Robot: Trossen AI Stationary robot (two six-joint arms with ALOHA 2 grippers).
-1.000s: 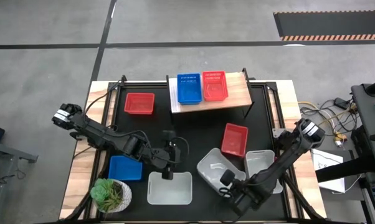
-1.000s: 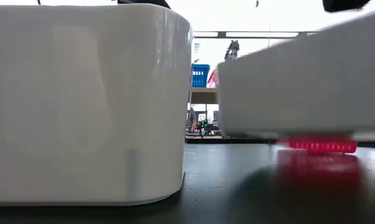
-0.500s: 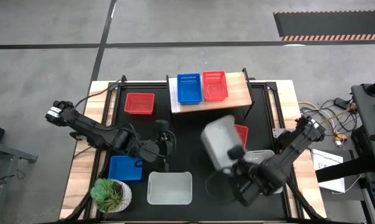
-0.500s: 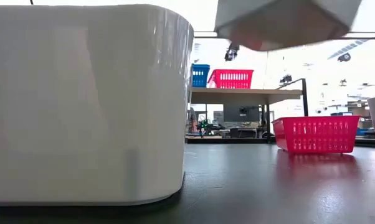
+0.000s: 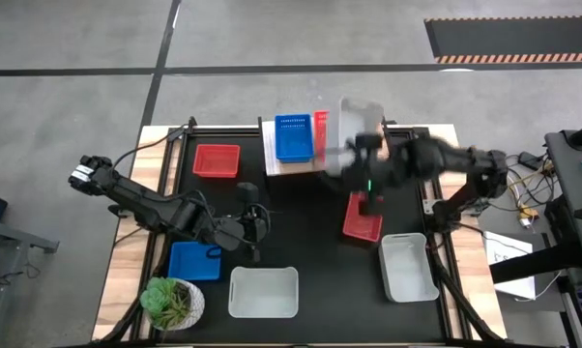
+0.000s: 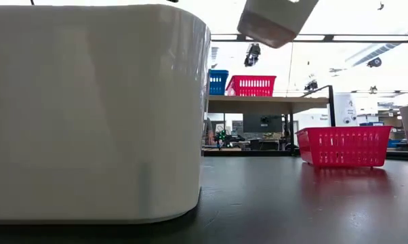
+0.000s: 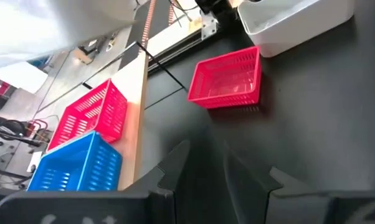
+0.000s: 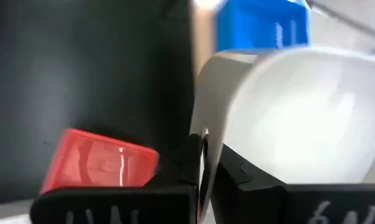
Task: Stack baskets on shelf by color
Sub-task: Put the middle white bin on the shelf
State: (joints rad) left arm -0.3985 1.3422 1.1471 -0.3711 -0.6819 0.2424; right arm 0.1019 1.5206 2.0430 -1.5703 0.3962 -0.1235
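Observation:
My right gripper (image 5: pixel 359 159) is shut on a white basket (image 5: pixel 354 121), held tilted in the air above the shelf's (image 5: pixel 368 145) right part; the basket also shows in the low view (image 6: pixel 275 20). On the shelf stand a blue basket (image 5: pixel 292 138) and a red basket (image 5: pixel 320 124), the red one partly hidden by the white one. My left gripper (image 5: pixel 255 230) is open and empty over the table's middle, left of a red basket (image 5: pixel 362 217) that rests on its bottom on the table. My right gripper holds the white basket by its wall at the rim (image 8: pixel 203 140), near a corner. The wall runs between the two fingers, one finger (image 8: pixel 240 171) on the inner side and one outside. The basket is lifted clear of shelf and table and tilted.
On the table stand a white basket (image 5: pixel 263 292) at the near middle, a white basket (image 5: pixel 407 268) at the near right, a blue basket (image 5: pixel 192 261) and a potted plant (image 5: pixel 172 302) at the near left, and a red basket (image 5: pixel 217 160) at the far left.
My right gripper has risen from the table's near right and swung toward the far edge with the white basket. The basket has been lifted clear of the table, has tipped, and now hangs over the shelf's right part. My left gripper has drawn back a little from the near white basket.

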